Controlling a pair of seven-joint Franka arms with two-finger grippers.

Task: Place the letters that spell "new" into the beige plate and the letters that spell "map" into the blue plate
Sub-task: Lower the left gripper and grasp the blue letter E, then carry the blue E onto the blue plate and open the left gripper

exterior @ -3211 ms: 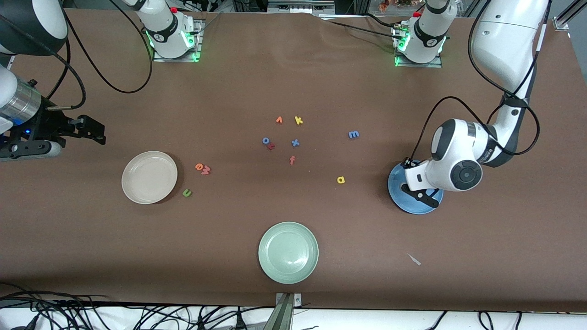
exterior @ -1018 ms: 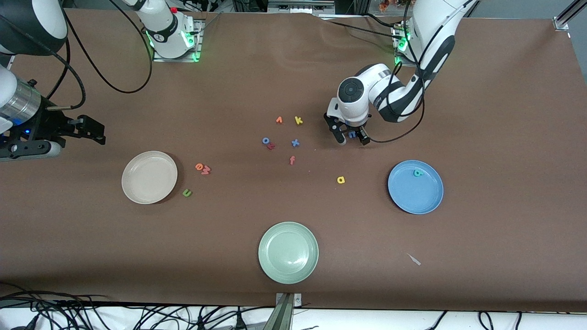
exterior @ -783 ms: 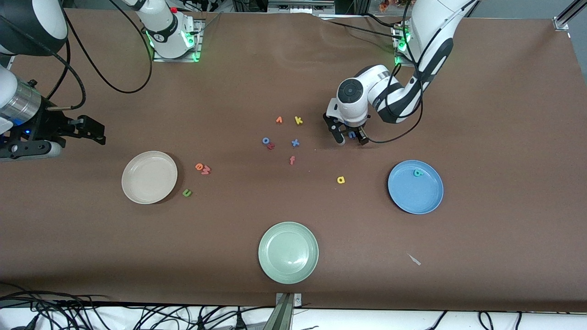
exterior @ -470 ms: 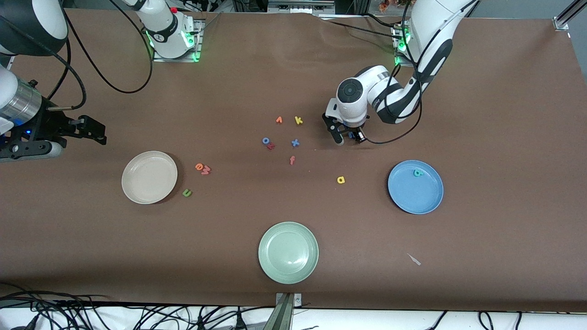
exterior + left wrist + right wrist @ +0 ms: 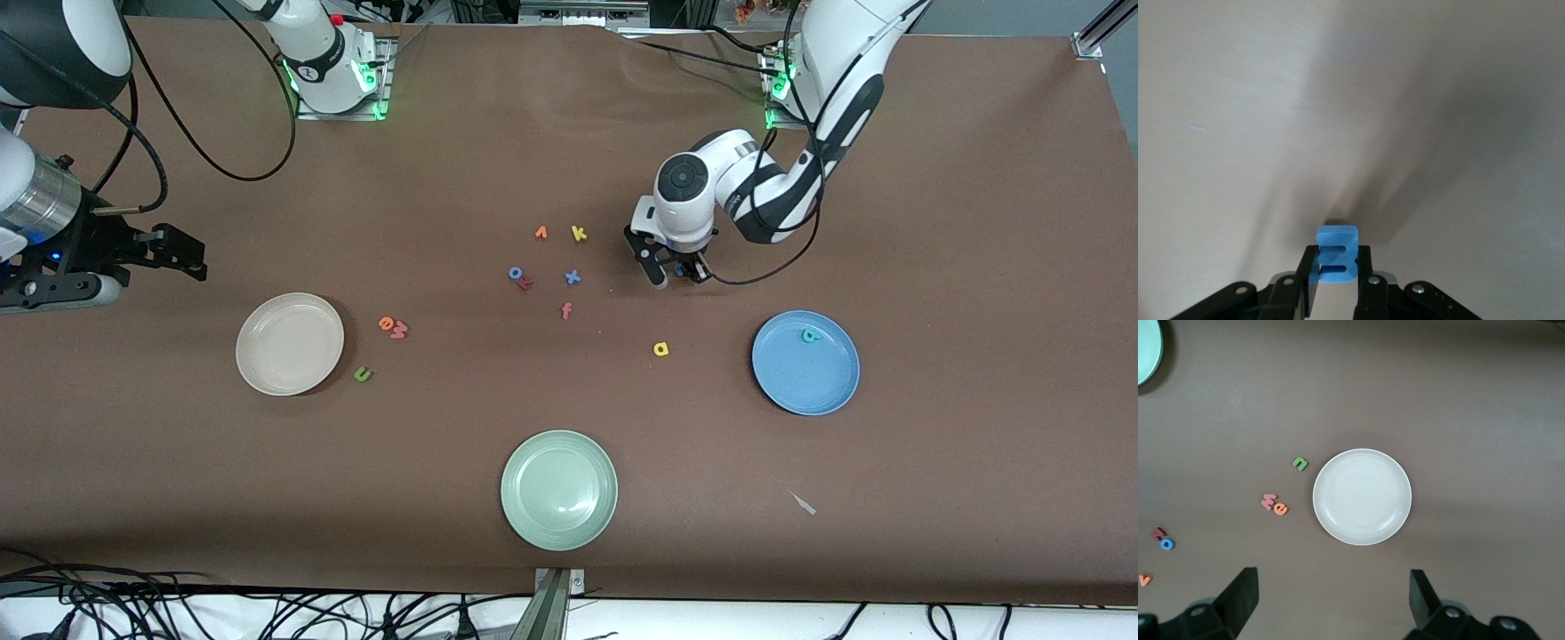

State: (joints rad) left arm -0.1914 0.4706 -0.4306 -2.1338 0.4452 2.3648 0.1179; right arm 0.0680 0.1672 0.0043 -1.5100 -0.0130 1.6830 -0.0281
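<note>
blue plate (image 5: pixel 805 373): toward the left arm's end of the bench, holding one letter so far, the teal p (image 5: pixel 810 335), lying near the rim farthest from the front camera.
blue m (image 5: pixel 1337 253): clamped between the fingers of the left gripper (image 5: pixel 675 271), low over the bare bench, between the loose cluster of letters and the blue plate; from the wrist view, seems pinched by its sides; cannot tell whether off the bench yet.
yellow a (image 5: pixel 661 349): flat on the bench, nearer to the front camera than the left gripper, well apart from the blue plate; not yet fetched.
"map" tally: one in, one in the grip, one waiting.
beige plate (image 5: pixel 290 343): toward the right arm's end of the bench, nothing in it.
green n (image 5: pixel 362 374): on the bench just beside the beige plate.
orange e (image 5: pixel 386 324) and red w (image 5: pixel 399 332): touching each other, near the beige plate, farther from the front camera than the green n.
"new" tally: none placed, all three left.
right gripper (image 5: pixel 1331 603): spread wide, holding nothing, waiting high above the beige plate.
pale green plate (image 5: pixel 559 490): nearest the front camera, no letters in it.
likely next: carry the blue m over to the blue plate and drop it in.
</note>
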